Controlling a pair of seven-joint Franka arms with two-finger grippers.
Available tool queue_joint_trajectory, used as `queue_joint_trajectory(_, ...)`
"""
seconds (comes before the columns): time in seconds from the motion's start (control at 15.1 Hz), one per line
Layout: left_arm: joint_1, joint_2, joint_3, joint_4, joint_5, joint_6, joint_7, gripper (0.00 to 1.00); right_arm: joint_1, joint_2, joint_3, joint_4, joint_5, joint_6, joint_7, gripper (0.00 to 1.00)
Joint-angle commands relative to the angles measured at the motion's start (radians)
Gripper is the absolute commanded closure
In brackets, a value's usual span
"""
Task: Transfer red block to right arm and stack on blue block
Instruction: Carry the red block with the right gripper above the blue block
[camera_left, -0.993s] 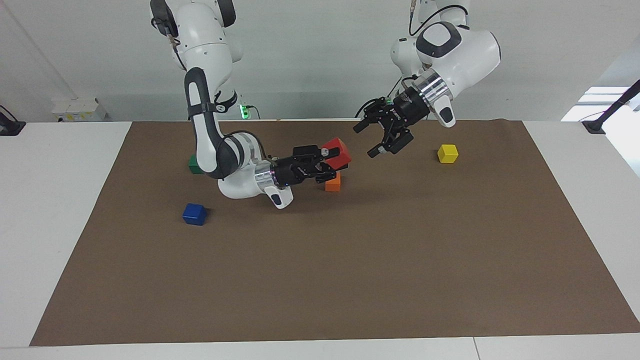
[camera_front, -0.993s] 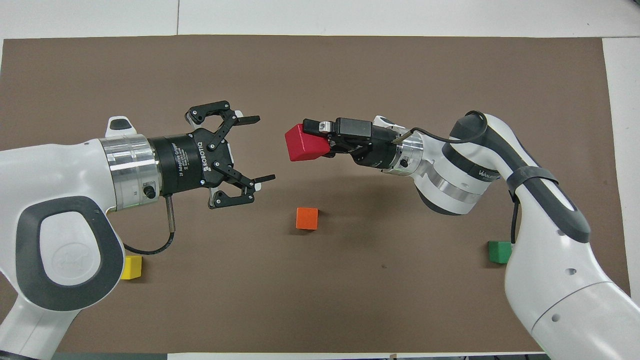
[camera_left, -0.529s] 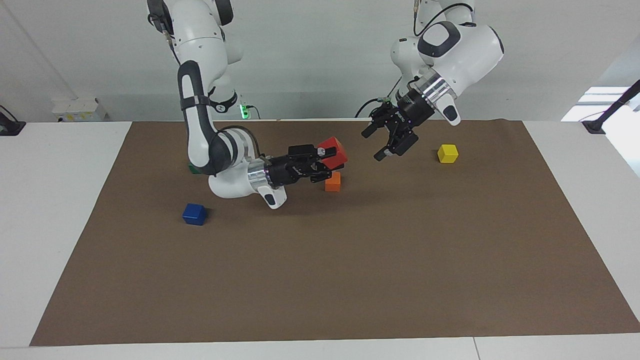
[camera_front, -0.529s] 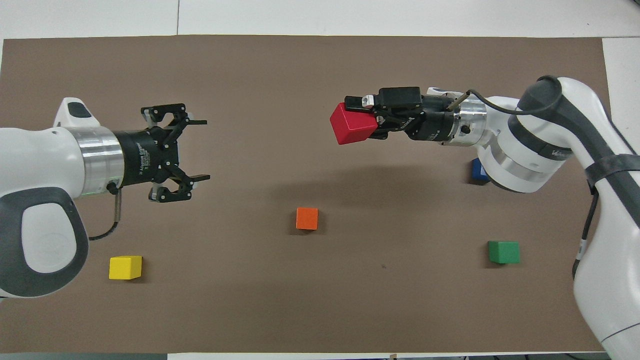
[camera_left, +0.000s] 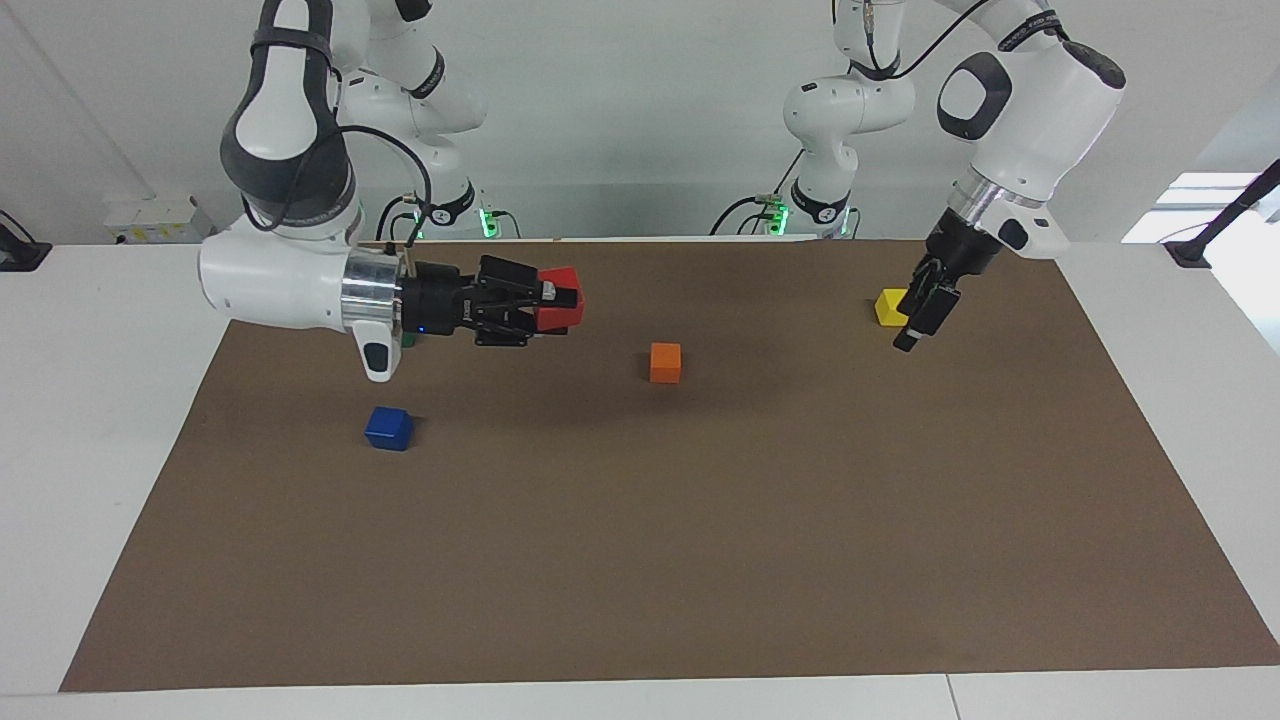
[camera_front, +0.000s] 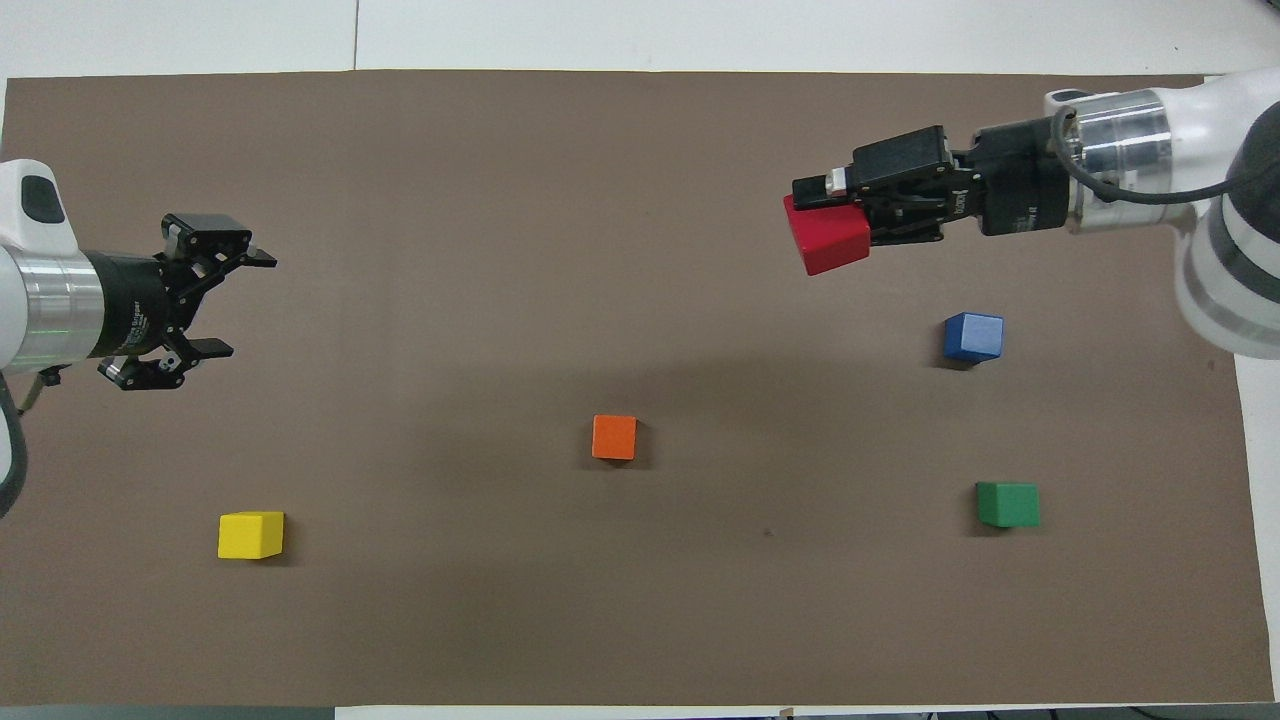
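Observation:
The red block (camera_left: 560, 306) (camera_front: 825, 238) hangs in the air, with my right gripper (camera_left: 552, 302) (camera_front: 832, 212) shut on it and the arm held level. It is over bare brown mat toward the right arm's end of the table. The blue block (camera_left: 389, 428) (camera_front: 973, 336) rests on the mat, apart from the gripper and closer to that end. My left gripper (camera_left: 922, 318) (camera_front: 240, 305) is open and holds nothing. It hovers by the yellow block at the left arm's end.
An orange block (camera_left: 665, 362) (camera_front: 614, 437) sits mid-mat. A yellow block (camera_left: 893, 307) (camera_front: 250, 534) lies near the left arm. A green block (camera_front: 1008, 503) lies nearer to the robots than the blue one. The brown mat (camera_front: 640, 620) covers the table.
My right arm has swung the red block from the middle of the mat toward its own end, closer to the blue block. The left arm has drawn back to its end, still open.

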Motion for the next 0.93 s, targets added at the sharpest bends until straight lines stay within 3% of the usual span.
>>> queue_joint_trajectory(0.0,0.008,0.175,-0.013,0.22,0.148,-0.161,0.082,0.0,-0.044,0.014,-0.01,0.085,-0.216,-0.012,0.021,1.0)
queue_joint_trajectory(0.2,0.002,0.183,-0.013,0.233,0.194,-0.216,0.275,0.0,-0.053,0.005,-0.013,0.122,-0.47,0.001,0.022,1.0)
queue_joint_trajectory(0.53,-0.015,0.132,-0.016,0.158,0.331,-0.318,0.57,0.0,-0.043,0.003,-0.012,0.122,-0.855,0.08,0.08,1.0)
queue_joint_trajectory(0.86,-0.009,0.131,-0.019,0.155,0.326,-0.312,0.615,0.0,0.0,-0.009,-0.008,0.092,-1.144,0.112,0.149,1.0)
